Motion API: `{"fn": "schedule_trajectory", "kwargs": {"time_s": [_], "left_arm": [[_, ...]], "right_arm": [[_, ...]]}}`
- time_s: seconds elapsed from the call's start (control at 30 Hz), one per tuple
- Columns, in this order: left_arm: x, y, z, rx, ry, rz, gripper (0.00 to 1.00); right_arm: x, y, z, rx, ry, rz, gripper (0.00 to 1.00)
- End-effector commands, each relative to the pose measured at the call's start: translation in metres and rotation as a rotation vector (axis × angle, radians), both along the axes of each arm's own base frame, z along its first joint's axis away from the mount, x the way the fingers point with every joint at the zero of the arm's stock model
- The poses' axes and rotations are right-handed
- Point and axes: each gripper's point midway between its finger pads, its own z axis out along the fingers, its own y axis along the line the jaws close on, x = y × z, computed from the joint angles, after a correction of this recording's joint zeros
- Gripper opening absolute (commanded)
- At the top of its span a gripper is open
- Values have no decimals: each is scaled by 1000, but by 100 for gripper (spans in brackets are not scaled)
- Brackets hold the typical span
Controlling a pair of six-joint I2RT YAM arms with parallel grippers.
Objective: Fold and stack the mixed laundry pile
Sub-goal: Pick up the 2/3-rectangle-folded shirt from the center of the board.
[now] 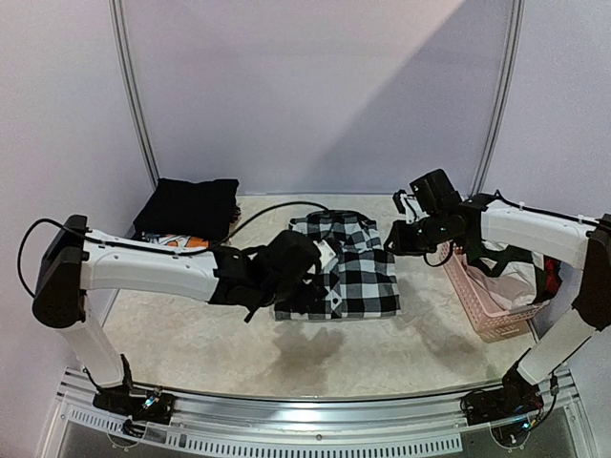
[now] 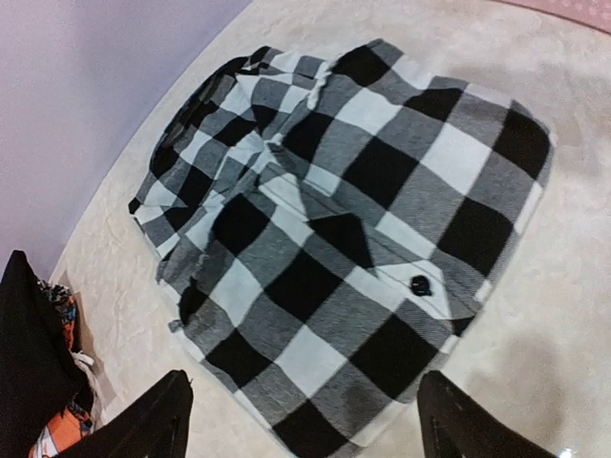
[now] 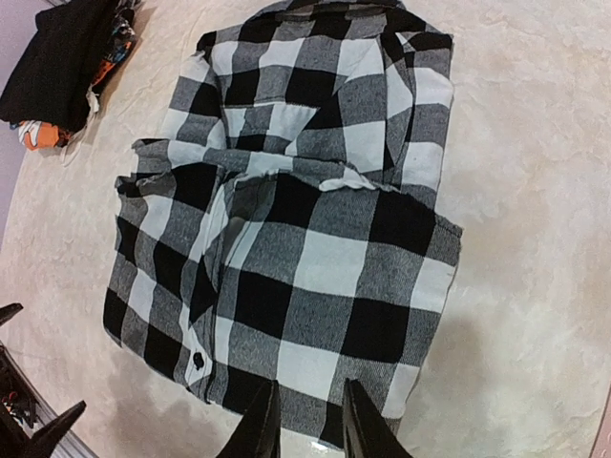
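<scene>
- black-and-white checked shirt (image 1: 348, 272), folded to a rough rectangle, lying flat mid-tabletop (image 1: 191, 334), collar end toward the far wall, one dark button (image 2: 420, 281) showing on the front.
- left tool (image 2: 305, 386), spread wide, gripping nothing, poised over the shirt's near left part.
- right tool (image 3: 305, 405), parted by only a narrow gap, nothing clamped between, poised at the shirt's right-hand edge.
- plain black garment (image 1: 188, 205), folded, at the far left corner of the tabletop, well apart from the shirt.
- orange-blue-white printed piece (image 1: 181, 242), tucked under the black garment, only an edge peeking out at the near side.
- pink perforated basket (image 1: 482, 305), at the right side of the tabletop, below the right arm, loose cloth (image 1: 501, 277) inside, kind not discernible.
</scene>
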Motion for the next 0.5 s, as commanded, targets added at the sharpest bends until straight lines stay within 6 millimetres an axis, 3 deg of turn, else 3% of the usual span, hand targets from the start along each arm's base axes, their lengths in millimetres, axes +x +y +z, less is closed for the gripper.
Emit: {"fn": "schedule_trajectory", "kwargs": {"time_s": [0.0, 0.13, 0.27, 0.47], "left_arm": [[-26, -18, -10, 201, -112, -159, 89], [-45, -36, -33, 388, -125, -262, 90], [-43, -42, -71, 678, -211, -296, 88], [-43, -53, -88, 731, -205, -350, 88]], "right_arm": [[-22, -18, -6, -31, 12, -31, 24], [-39, -32, -2, -19, -6, -55, 25], [-51, -39, 1, 12, -21, -61, 26], [-65, -49, 5, 20, -35, -72, 27]]}}
